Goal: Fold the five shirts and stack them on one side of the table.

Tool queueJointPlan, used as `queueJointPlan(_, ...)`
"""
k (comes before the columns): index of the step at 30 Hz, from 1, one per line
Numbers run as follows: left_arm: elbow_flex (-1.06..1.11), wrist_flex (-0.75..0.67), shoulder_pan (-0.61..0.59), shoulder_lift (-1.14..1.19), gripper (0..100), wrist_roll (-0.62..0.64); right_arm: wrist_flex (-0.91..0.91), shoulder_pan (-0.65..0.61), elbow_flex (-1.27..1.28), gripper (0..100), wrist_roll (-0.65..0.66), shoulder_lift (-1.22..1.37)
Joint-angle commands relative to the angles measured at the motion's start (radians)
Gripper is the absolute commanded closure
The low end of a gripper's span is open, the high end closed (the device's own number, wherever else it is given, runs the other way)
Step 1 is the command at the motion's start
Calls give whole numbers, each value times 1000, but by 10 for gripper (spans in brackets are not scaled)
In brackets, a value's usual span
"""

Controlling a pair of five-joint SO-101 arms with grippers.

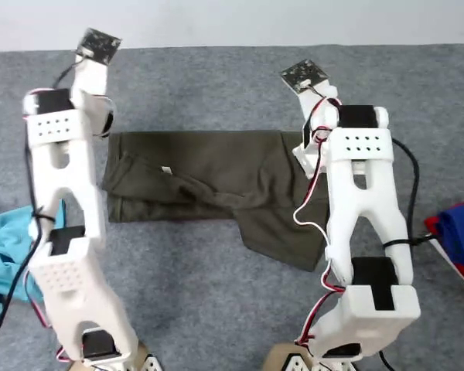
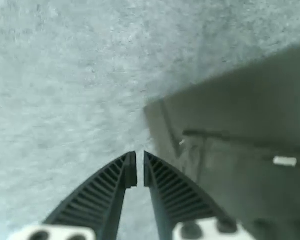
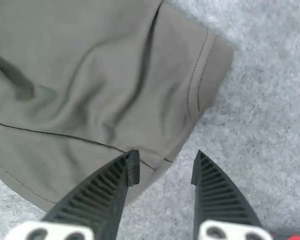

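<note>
Grey, felt-like table [image 1: 216,77] runs under everything, and the olive shirt [image 1: 209,182] lies across its middle between my two arms. It is doubled over lengthwise into a rough band, with one flap hanging out at the near right corner. My right gripper [image 3: 165,160] hangs partly open over the shirt's hemmed sleeve edge, one finger above cloth, the other above bare table, holding nothing. My left gripper [image 2: 140,157] has its jaws drawn together with a sliver between the tips, empty, over bare table just beside the shirt's far left corner. I judge this shirt to be mid-fold: the loose flap needs tucking before the band can be halved. For that, the right jaws must come down and pinch that edge, and the left must part before taking its corner. A crumpled teal shirt [image 1: 4,239] sits at the left edge and a red and blue garment [image 1: 460,232] at the right, neither looking folded. A small white tag [image 2: 285,161] shows near the olive shirt's left end; I can read nothing on it.
</note>
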Motion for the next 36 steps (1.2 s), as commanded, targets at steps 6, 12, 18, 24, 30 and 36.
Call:
queueJointPlan(6,-13,-8,66,127,882,38,97,4,-43,819,-12,-12)
queueJointPlan(12,-19,5,20,173,844,-38,159,38,-43,819,-12,-4)
queueJointPlan(18,-31,0,21,215,848,-89,165,61,-43,819,-12,-5)
queueJointPlan(24,-102,40,25,255,955,-103,165,68,-43,887,-12,-5)
queueJointPlan(30,-278,227,25,247,994,-103,185,65,-43,918,-12,-5)
queueJointPlan(36,-486,425,34,250,994,-164,185,65,-43,919,-12,-5)
